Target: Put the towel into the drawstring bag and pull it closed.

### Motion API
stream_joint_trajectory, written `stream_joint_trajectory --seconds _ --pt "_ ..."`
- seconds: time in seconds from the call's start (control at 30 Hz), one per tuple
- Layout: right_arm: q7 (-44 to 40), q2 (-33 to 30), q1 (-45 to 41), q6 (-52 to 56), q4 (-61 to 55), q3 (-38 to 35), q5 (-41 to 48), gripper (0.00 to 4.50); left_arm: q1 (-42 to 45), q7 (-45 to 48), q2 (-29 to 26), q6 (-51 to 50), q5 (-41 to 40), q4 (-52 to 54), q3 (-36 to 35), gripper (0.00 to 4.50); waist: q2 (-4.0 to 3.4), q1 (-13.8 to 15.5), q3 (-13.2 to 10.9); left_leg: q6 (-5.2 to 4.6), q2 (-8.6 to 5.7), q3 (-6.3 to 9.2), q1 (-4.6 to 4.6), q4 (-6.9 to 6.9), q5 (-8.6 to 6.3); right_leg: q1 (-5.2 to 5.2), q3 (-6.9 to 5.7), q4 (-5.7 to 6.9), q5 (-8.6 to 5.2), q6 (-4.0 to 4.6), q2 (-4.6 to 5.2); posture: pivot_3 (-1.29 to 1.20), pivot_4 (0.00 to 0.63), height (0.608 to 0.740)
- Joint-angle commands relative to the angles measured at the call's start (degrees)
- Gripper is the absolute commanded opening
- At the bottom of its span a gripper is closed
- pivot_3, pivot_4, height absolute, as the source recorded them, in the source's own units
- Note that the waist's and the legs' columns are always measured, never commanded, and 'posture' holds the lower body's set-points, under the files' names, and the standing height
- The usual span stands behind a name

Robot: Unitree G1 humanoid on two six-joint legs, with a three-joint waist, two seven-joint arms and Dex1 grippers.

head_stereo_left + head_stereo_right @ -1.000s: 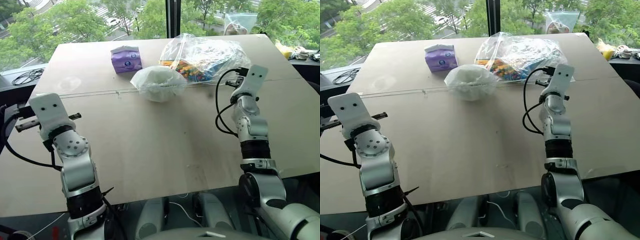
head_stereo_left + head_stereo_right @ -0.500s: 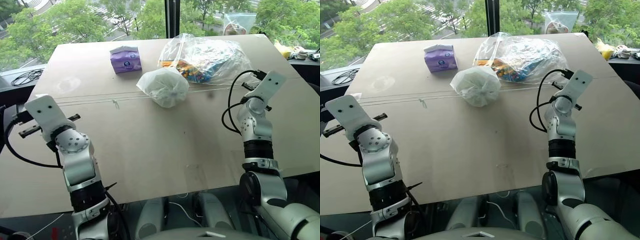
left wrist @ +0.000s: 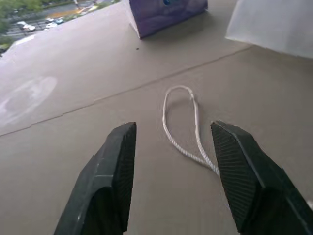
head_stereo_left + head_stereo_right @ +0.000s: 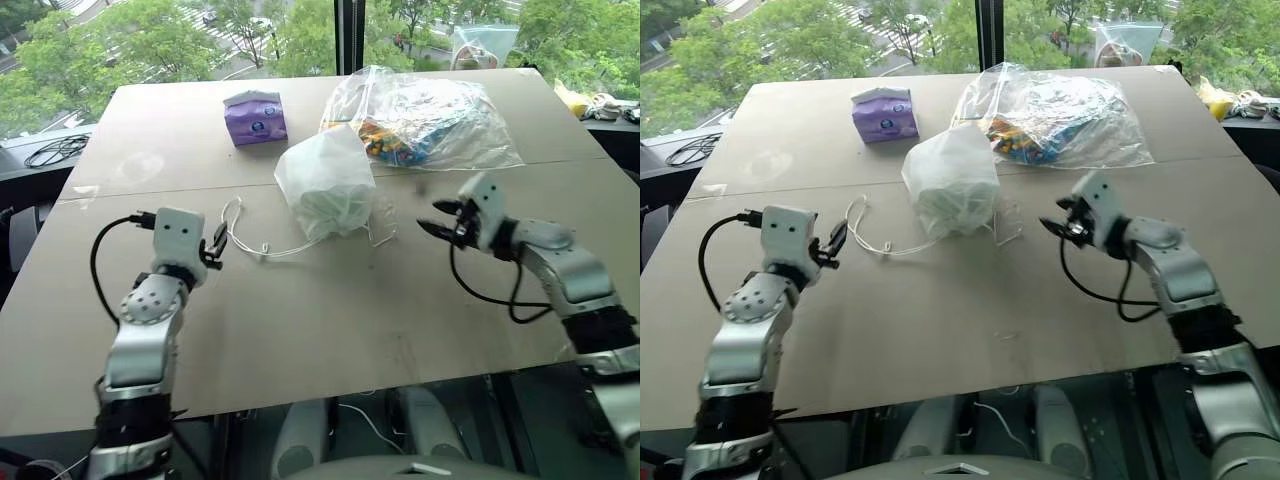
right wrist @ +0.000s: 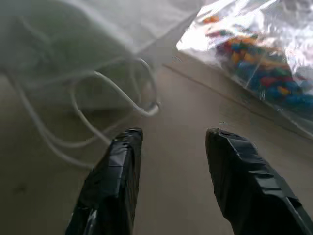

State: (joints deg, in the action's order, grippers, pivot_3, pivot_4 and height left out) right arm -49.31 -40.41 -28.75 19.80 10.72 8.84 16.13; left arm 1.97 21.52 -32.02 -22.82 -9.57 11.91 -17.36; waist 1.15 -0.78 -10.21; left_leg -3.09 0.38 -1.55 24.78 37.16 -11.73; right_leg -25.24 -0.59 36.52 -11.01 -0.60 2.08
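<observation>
Big tan table (image 4: 300,330) by a window with trees outside, so plenty of light on everything. Going left to right: the left gripper (image 3: 171,161) sits low over the table with its fingers spread apart and nothing between them; a loop of white cord (image 3: 183,122) lies on the surface just ahead of it. That cord runs off toward the drawstring bag (image 4: 325,185), which stands mid-table looking broad and ungathered at the top, with the towel (image 5: 44,54) showing as a greenish lump through the thin fabric. Another tangle of cord spills out on the bag's other side, and the right gripper (image 5: 168,171) faces it with its fingers parted too, holding nothing. Behind the bag are a purple tissue pack (image 4: 254,117) and a clear plastic bag of colourful items (image 4: 425,115).

My read: the towel's in but I can't tell whether the mouth is drawn shut. The cords trail outward on both sides, one toward each gripper, so either arm could re-pinch its own end if it needs more tightening.
</observation>
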Motion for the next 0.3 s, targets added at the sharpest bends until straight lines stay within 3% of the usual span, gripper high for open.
stream_joint_trajectory --seconds 0.03,0.17,0.3 --pt "-7.4 -0.6 -2.1 -5.3 3.8 -3.4 1.7 2.95 -7.0 10.8 -4.8 -1.2 -6.5 7.5 -3.1 3.26 0.03 -0.6 0.0 0.0 0.05 -0.11 -0.02 -0.03 0.0 -0.06 0.16 0.01 0.01 0.01 -0.02 0.0 0.15 0.74" --pt "-12.6 -2.3 -1.6 -8.0 9.0 -5.1 1.8 2.95 -15.1 15.6 -7.0 -1.4 -9.0 11.0 -5.8 3.26 0.04 -0.7 0.0 0.03 0.25 -0.16 -0.15 -0.01 -0.02 -0.08 0.01 0.09 -0.02 -0.03 -0.01 0.0 0.15 0.74" --pt "-13.0 0.9 -1.2 -10.2 8.5 -8.3 4.2 2.95 -17.2 15.6 -5.3 -2.6 -11.9 15.5 -5.4 3.26 0.03 0.0 0.0 0.19 0.3 -0.16 -0.11 0.02 -0.1 -0.11 -0.09 0.13 -0.03 -0.03 0.02 0.0 0.15 0.74"
